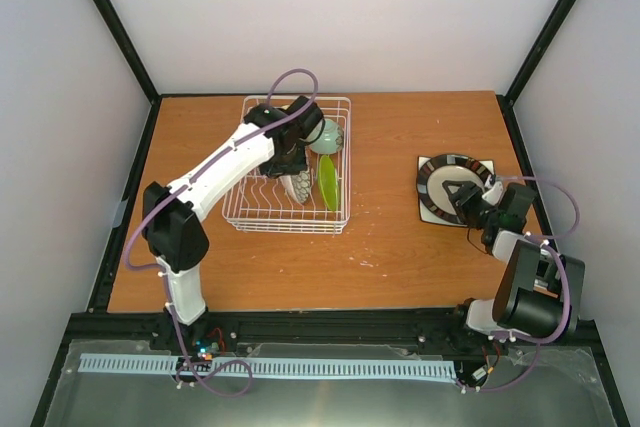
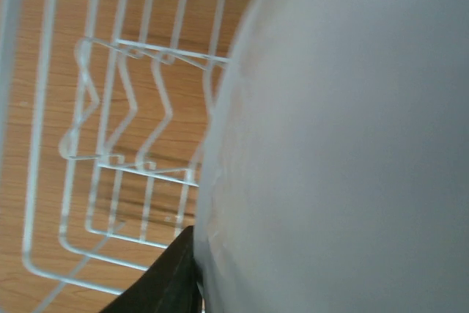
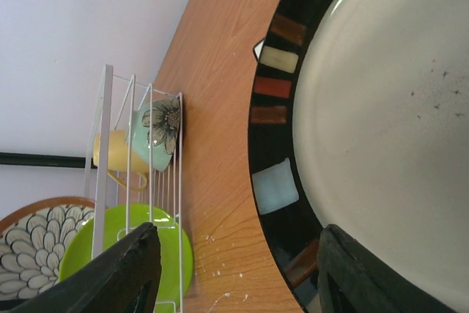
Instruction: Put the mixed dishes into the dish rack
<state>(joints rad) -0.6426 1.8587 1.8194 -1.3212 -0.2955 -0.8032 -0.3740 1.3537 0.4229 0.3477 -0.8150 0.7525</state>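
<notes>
My left gripper (image 1: 291, 167) reaches into the dish rack (image 1: 262, 219) and is letting go of the white plate (image 1: 298, 187), held on edge among the prongs. In the left wrist view the plate (image 2: 344, 144) fills the right side, pressed against one black finger (image 2: 170, 278). The lime-green plate (image 1: 328, 185) stands in the rack, and the pale green cup (image 1: 326, 137) lies at its far end. The yellow mug (image 3: 105, 153) shows behind the cup (image 3: 156, 128). The cream plate with dark patterned rim (image 1: 440, 179) lies flat on a white square on the table. My right gripper (image 1: 470, 203) is open, its fingers (image 3: 357, 278) above the plate.
The rack wires (image 2: 110, 144) sit on the wooden table (image 1: 390, 237). White specks lie on the wood (image 3: 220, 243) between rack and cream plate. Black frame posts and white walls bound the table, with a black rail (image 1: 330, 325) at the near edge.
</notes>
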